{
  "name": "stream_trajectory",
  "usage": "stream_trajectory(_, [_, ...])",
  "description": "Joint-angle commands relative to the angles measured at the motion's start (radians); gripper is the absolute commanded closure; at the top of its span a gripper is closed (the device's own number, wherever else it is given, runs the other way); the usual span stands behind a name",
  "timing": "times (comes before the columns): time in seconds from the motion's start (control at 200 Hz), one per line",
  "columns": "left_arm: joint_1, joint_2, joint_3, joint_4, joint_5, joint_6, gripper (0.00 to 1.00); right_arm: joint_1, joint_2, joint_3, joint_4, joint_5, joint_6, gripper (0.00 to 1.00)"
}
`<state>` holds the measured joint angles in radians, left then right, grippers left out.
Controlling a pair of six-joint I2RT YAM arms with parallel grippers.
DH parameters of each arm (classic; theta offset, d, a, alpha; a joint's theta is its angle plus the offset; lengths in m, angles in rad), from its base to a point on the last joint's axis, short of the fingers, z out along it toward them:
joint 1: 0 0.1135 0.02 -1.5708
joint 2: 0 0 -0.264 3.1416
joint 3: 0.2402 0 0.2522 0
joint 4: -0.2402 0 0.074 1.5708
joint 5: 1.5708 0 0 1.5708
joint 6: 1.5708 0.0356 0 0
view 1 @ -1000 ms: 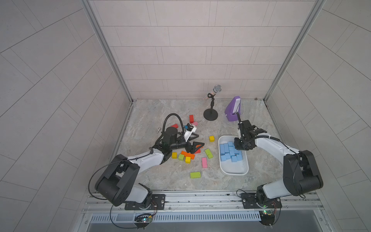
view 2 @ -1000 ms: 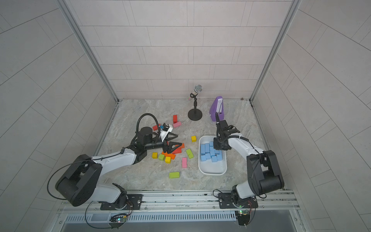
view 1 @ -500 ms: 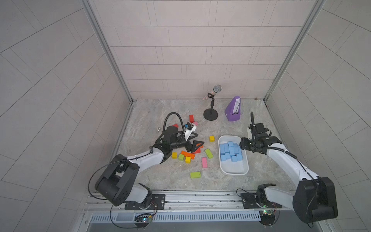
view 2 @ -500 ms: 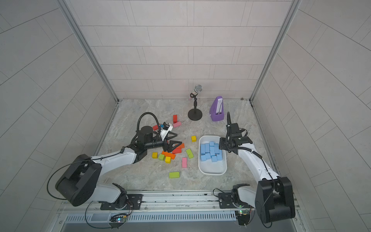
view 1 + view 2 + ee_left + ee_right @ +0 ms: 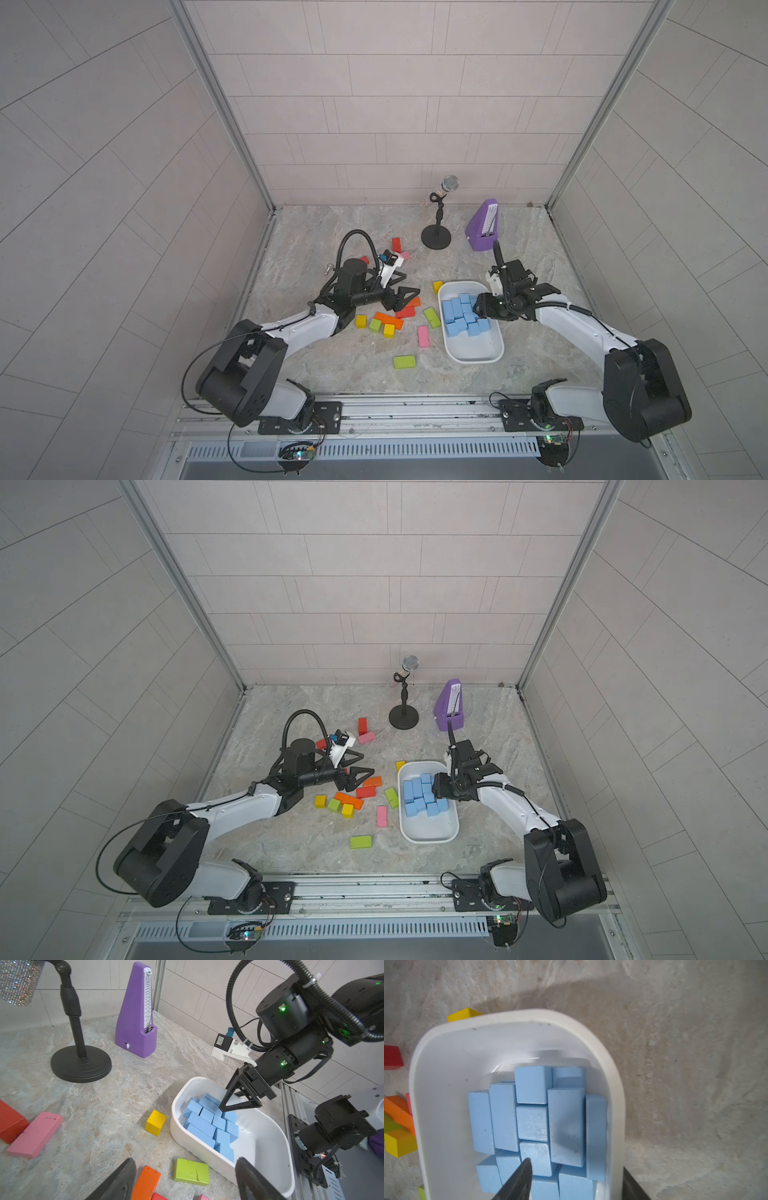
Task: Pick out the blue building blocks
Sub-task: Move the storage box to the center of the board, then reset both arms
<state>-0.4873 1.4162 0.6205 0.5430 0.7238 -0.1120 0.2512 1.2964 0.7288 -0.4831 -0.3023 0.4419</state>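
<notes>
Several blue building blocks (image 5: 459, 318) (image 5: 422, 798) lie packed together in the far half of a white tray (image 5: 478, 359) (image 5: 432, 837). My right gripper (image 5: 478, 311) (image 5: 436, 791) hangs low over them, open, holding nothing. In the right wrist view the right gripper (image 5: 576, 1164) has one finger over the blocks (image 5: 533, 1109) and one outside the tray wall (image 5: 614, 1105). My left gripper (image 5: 405, 297) (image 5: 185, 1165) stands open and empty over coloured blocks, left of the tray (image 5: 270, 1147). The left wrist view also shows the blue blocks (image 5: 209, 1124).
Red, orange, yellow, green and pink blocks (image 5: 386, 320) lie scattered left of the tray. A green brick (image 5: 404, 361) lies alone nearer the front. A microphone stand (image 5: 435, 241) and a purple metronome (image 5: 484, 226) stand at the back. Walls close in three sides.
The right gripper has gone from shut to open and has moved left together with the tray, its arm swinging out to the right. The left arm has barely moved.
</notes>
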Motion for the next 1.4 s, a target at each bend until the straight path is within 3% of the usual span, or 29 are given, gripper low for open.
stream_trajectory(0.0, [0.030,-0.029,0.030,-0.013,-0.011,-0.009,0.20,0.058,0.001,0.018,0.044,0.004,0.085,0.40])
stream_trajectory(0.175, [0.080,-0.052,0.040,-0.034,-0.013,-0.020,0.20,0.091,-0.041,0.014,0.060,0.017,0.121,0.40])
stream_trajectory(0.355, [0.180,-0.096,0.061,-0.085,-0.024,-0.021,0.18,0.025,-0.149,0.012,0.059,0.111,0.053,0.37])
stream_trajectory(0.39, [0.212,-0.105,0.070,-0.104,-0.029,-0.021,0.17,0.002,-0.170,0.012,0.070,0.130,0.023,0.30])
stream_trajectory(0.4, [0.222,-0.107,0.072,-0.111,-0.031,-0.021,0.16,-0.005,-0.176,0.012,0.073,0.135,0.015,0.22])
stream_trajectory(0.41, [0.232,-0.108,0.075,-0.117,-0.033,-0.020,0.16,-0.012,-0.181,0.012,0.079,0.138,0.007,0.07])
stream_trajectory(0.43, [0.254,-0.113,0.079,-0.129,-0.038,-0.018,0.16,-0.025,-0.192,0.011,0.090,0.145,-0.007,0.00])
stream_trajectory(0.515, [0.352,-0.130,0.087,-0.174,-0.070,-0.004,0.14,-0.104,-0.221,-0.005,0.164,0.174,-0.062,0.00])
stream_trajectory(0.565, [0.406,-0.143,0.082,-0.199,-0.101,0.015,0.00,-0.157,-0.226,-0.025,0.225,0.179,-0.086,0.00])
stream_trajectory(0.755, [0.535,-0.190,0.000,-0.281,-0.270,0.093,0.00,-0.333,-0.176,-0.171,0.524,0.148,-0.094,0.00])
stream_trajectory(0.836, [0.544,-0.191,-0.061,-0.249,-0.366,0.138,0.00,-0.370,-0.142,-0.237,0.669,0.151,-0.065,0.00])
stream_trajectory(0.891, [0.546,-0.181,-0.108,-0.191,-0.425,0.158,0.00,-0.396,-0.123,-0.219,0.648,0.140,-0.063,0.00])
stream_trajectory(1.061, [0.542,-0.072,-0.236,0.110,-0.508,0.175,0.00,-0.399,-0.084,-0.248,0.797,0.165,-0.138,0.00])
stream_trajectory(1.096, [0.538,-0.069,-0.229,0.108,-0.522,0.168,0.00,-0.399,-0.078,-0.266,0.845,0.166,-0.162,0.00])
stream_trajectory(1.166, [0.498,-0.049,-0.241,0.175,-0.622,0.151,0.00,-0.398,-0.056,-0.319,0.962,0.182,-0.173,0.00])
stream_trajectory(1.231, [0.432,0.047,-0.269,0.314,-0.710,0.197,0.00,-0.398,-0.016,-0.359,1.069,0.198,-0.186,0.00])
stream_trajectory(1.296, [0.416,0.201,-0.296,0.582,-0.848,0.168,0.00,-0.399,0.034,-0.375,1.153,0.197,-0.196,0.01])
stream_trajectory(1.391, [0.418,0.103,-0.181,0.184,-0.987,0.084,0.00,-0.394,0.067,-0.335,1.136,0.175,-0.222,0.01])
